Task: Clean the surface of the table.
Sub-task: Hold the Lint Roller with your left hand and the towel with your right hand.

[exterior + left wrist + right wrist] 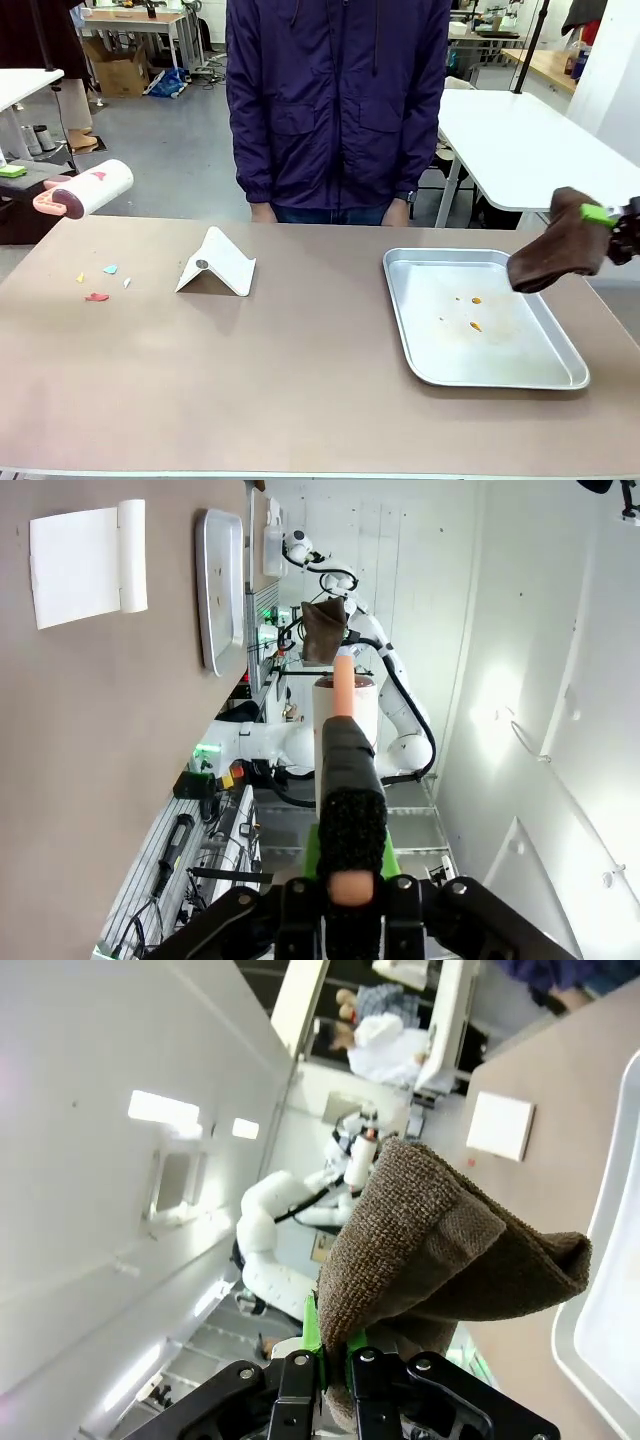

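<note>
Table (300, 400) is my job here, yet I judge it nothing to take hold of. It looks a broad, stiff, heavy slab with a smooth matte top, to be pressed on through tools and never lifted.

My left gripper (345, 905) is clamped tight on the pink handle of a lint roller (345, 715). The handle runs straight out from between my fingers to the white roll. In the front view that roll hangs near the table's far left corner, clear of the top.

My right gripper (333, 1358) is closed on one end of a folded brown cloth (440, 1250), and the rest droops free. In the front view the cloth hangs at the right side, just above the far right part of a metal tray (500, 253), apart from it.

The brownish table spreads below both tools. A few coloured scraps (97, 297) lie on its left part, not far from the roller. A white folded card (217, 263) stands like a small tent to their right. The tray sits on the right half with orange specks in it. A person (335, 100) stands at the far edge.

The top will not give, so I would come down softly. The scraps look light and may skid, so the sticky roll should roll over them rather than push. The soft cloth needs flat pressure and should slide easily. The card seems light enough to be knocked aside.
</note>
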`<move>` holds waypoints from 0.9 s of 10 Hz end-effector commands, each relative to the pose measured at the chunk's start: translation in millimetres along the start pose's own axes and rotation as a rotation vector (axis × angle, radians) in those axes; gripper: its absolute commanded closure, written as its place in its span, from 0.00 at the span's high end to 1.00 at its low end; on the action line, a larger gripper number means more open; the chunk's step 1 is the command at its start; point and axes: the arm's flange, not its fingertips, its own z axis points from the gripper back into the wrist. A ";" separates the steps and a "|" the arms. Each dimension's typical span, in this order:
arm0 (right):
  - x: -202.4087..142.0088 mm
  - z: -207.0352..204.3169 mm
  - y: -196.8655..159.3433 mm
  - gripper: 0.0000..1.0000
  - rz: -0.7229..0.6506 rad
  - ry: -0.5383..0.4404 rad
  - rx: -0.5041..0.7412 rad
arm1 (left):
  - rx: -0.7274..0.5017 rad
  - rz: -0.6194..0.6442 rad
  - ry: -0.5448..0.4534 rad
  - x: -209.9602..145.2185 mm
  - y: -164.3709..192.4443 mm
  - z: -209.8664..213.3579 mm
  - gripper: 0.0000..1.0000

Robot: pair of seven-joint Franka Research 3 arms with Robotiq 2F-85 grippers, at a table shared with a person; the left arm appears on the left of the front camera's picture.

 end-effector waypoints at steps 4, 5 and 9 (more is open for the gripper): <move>8.1 57.0 11.8 0.10 0.034 -0.150 0.014 | -0.006 -0.079 -0.089 -3.3 -3.7 73.5 0.22; 10.2 61.4 8.5 0.10 0.048 -0.174 0.024 | -0.015 -0.076 -0.106 -1.5 -2.6 78.9 0.22; 1.3 58.7 9.3 0.10 0.026 -0.158 -0.012 | 0.010 -0.055 -0.106 -5.8 7.8 61.9 0.22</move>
